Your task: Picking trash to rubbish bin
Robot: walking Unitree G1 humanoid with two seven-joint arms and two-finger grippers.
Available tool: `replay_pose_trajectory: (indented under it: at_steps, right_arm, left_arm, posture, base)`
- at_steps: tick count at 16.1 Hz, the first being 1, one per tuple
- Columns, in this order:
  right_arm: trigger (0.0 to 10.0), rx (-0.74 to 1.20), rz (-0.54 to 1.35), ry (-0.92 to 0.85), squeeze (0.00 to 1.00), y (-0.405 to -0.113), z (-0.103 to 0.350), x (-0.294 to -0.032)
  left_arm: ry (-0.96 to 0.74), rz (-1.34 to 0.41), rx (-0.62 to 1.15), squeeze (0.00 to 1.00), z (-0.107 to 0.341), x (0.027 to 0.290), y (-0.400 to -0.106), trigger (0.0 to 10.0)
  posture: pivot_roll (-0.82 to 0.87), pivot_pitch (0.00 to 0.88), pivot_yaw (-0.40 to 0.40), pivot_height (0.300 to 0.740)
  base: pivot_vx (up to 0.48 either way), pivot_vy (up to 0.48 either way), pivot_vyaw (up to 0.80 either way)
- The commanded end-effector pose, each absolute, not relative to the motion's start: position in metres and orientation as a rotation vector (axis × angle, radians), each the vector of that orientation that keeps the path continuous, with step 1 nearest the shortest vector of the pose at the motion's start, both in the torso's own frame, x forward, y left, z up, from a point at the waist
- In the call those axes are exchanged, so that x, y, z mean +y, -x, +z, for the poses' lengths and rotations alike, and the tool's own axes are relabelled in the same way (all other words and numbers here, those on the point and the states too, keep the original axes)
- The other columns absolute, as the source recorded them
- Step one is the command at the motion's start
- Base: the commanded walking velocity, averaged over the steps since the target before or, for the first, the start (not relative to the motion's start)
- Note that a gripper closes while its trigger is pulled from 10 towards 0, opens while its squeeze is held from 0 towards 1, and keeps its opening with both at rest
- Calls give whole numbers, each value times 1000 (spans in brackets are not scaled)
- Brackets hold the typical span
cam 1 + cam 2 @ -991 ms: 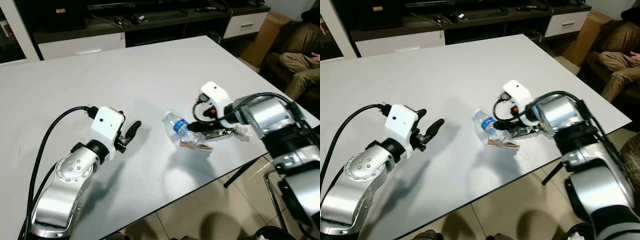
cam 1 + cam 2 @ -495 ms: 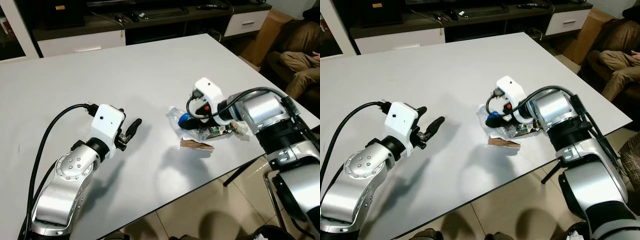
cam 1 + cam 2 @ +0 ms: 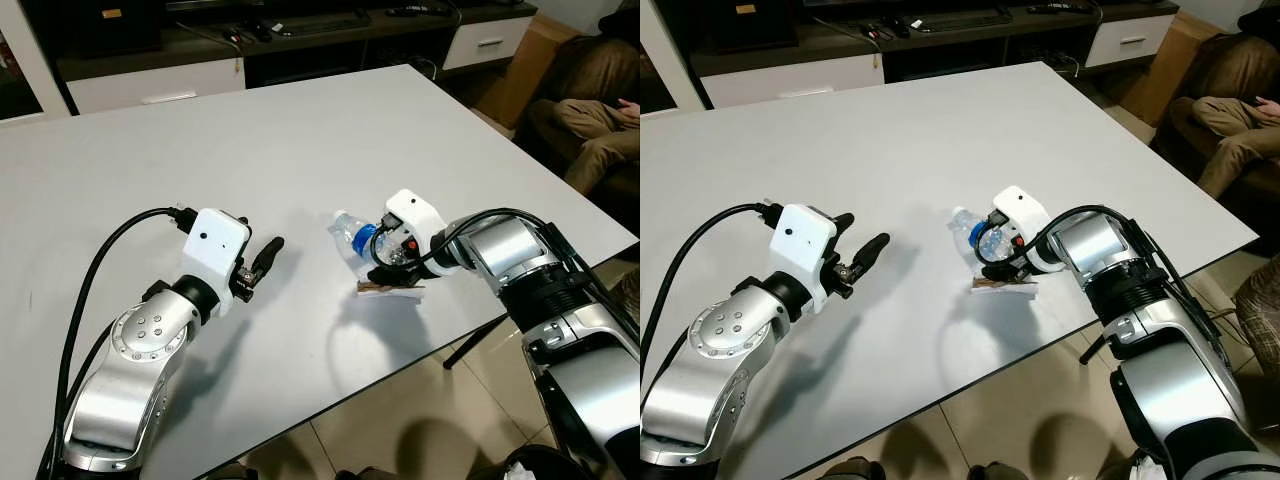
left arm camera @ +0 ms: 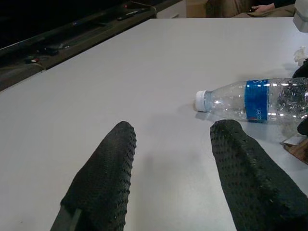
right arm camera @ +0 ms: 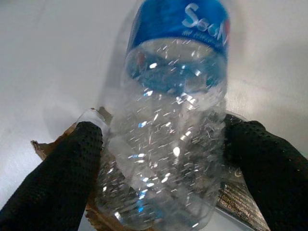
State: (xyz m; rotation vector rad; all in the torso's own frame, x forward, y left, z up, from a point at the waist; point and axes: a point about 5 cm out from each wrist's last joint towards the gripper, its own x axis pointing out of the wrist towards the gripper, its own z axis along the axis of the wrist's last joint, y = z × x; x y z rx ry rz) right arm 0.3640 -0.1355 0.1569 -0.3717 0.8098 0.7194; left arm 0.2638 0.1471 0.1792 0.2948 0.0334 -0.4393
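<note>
A clear plastic bottle [image 3: 352, 238] with a blue label and white cap lies on the white table [image 3: 300, 140], right of centre. My right gripper [image 3: 386, 266] reaches it from the right, low over the table. In the right wrist view its two black fingers [image 5: 67, 178] press on both sides of the bottle [image 5: 168, 144] at the wide base end. A brown wrapper [image 3: 392, 290] and a printed wrapper [image 5: 240, 199] lie under the bottle. My left gripper [image 3: 262, 262] hovers open left of the bottle, and its wrist view faces the bottle [image 4: 255, 98].
The table's near-right edge runs just beyond the trash, with tiled floor [image 3: 420, 420] below. A person [image 3: 600, 110] sits on a brown sofa at the far right. A cardboard box [image 3: 525, 60] and a low TV cabinet [image 3: 300, 30] stand behind the table.
My right gripper has dropped lower and slid in around the bottle's base. The bottle was pushed and turned half a second ago and now lies flat again. The left arm has not moved.
</note>
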Motion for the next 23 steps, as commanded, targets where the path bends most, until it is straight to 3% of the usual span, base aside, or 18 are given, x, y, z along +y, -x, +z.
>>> replay_pose_trajectory:
  at_steps: [1,2,3,4,5,6,7,17,20,21,22,23]
  right_arm:
    - [10000,807,701,351,0,-364,156,-138]
    - [10000,795,699,345,0,-366,158,-137]
    - [8353,779,701,340,0,-367,161,-136]
    - [4471,762,706,331,0,-367,164,-135]
    - [3059,752,713,322,0,-367,167,-134]
    - [667,750,714,319,0,-367,168,-134]
    - [0,753,719,315,0,-367,168,-134]
    - [0,729,736,271,0,-368,178,-133]
    - [0,601,693,219,0,-368,198,-138]
    - [2510,519,662,199,0,-369,207,-140]
    - [10000,331,585,142,0,-366,222,-143]
    - [10000,154,534,146,0,-354,232,-146]
  left_arm:
    - [-286,-452,35,0,180,146,-263,10000]
    - [-287,-452,34,0,180,146,-263,10000]
    - [-288,-453,33,0,180,146,-263,10000]
    - [-288,-453,32,0,180,146,-263,10000]
    - [-287,-452,31,0,180,146,-263,10000]
    - [-288,-452,31,0,180,146,-263,10000]
    - [-288,-453,31,0,180,146,-263,10000]
    - [-294,-453,29,0,180,145,-262,10000]
    - [-286,-424,24,0,180,147,-260,10000]
    - [-277,-404,24,0,179,149,-260,10000]
    - [-255,-357,28,0,177,152,-259,10000]
    - [-220,-318,24,0,175,155,-258,10000]
  posture:
    - [-9,110,-79,740]
    - [-7,112,-78,740]
    - [-7,112,-78,740]
    - [-7,111,-79,740]
    - [-7,111,-79,740]
    - [-7,111,-78,740]
    - [-7,112,-77,740]
    - [-4,103,-85,740]
    - [14,95,-103,740]
    - [18,93,-104,740]
    - [19,92,-103,740]
    - [15,93,-83,740]
  base:
    - [0,0,0]
    - [0,0,0]
    - [0,0,0]
    - [0,0,0]
    - [0,0,0]
    - [0,0,0]
    - [0,0,0]
    - [0,0,0]
    - [0,0,0]
    - [0,0,0]
    - [0,0,0]
    - [0,0,0]
